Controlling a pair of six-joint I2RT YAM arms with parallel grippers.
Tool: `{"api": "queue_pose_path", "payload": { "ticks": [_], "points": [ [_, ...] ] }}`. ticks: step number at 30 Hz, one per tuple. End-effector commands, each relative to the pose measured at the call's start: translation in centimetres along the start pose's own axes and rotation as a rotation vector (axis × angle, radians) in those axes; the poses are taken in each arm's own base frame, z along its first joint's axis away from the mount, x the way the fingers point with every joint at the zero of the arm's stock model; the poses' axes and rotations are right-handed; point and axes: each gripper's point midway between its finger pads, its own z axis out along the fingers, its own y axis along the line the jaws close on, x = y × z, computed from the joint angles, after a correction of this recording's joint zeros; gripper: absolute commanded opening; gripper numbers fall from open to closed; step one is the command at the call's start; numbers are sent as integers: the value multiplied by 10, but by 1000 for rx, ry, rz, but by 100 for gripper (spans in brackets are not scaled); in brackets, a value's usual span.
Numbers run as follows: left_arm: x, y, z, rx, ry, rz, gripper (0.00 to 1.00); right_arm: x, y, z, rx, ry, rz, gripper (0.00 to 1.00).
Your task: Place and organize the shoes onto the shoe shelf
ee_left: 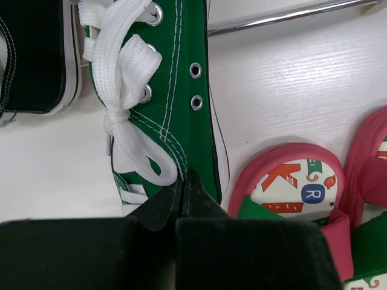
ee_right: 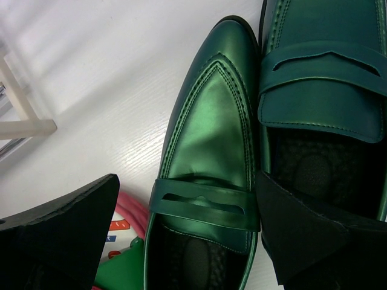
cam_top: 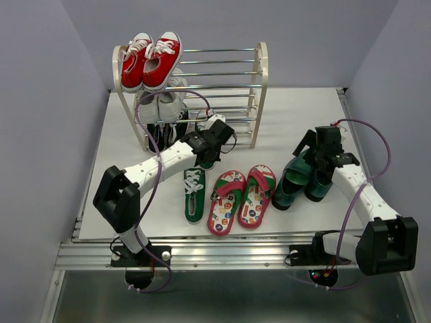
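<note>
Step in hand, as judged: left arm putting one green sneaker (ee_left: 175, 72) onto the shoe shelf (cam_top: 261, 74). Left gripper (ee_left: 184, 192) is pressed together, pinching the sneaker's canvas side wall just below the eyelets, beside the lace bow. Thin one-sided grip, so the shoe may swing; best to move slowly, keep the sole level, and aim for a free stretch of rods to the right of the black sneaker (ee_left: 30, 54). Toe should clear the low chrome rod (ee_left: 284, 17) before release. Cannot tell if the sole is off the table.

The held sneaker sits right in front of the shelf's bottom tier, touching the fingers. Its partner sneaker (cam_top: 194, 195) lies on the table nearer the arm bases, just beside the flip-flops (cam_top: 227, 202).

Right gripper (ee_right: 186, 177) is spread wide, gripping nothing, hovering over the dark green heels (ee_right: 211, 121). One heel lies between its fingers; the other finger hangs over the second heel's opening. Both heels stand side by side, well apart from the shelf.
</note>
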Motion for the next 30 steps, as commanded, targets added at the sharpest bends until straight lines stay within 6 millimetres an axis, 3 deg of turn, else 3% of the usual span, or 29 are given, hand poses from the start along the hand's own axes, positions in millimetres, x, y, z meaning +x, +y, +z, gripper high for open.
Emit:
{"api": "queue_pose_path", "payload": {
  "ticks": [1,15,30],
  "points": [
    [-69,-2,-13,5,-198,-13,0,-12,9,-3,-38,-36,1,100],
    [-90,20,22,-87,-210,14,0,-13,8,-1,-31,-37,-4,100],
    [-108,30,42,-100,-249,23,0,-13,8,0,-29,-40,-5,100]
  ]
}}
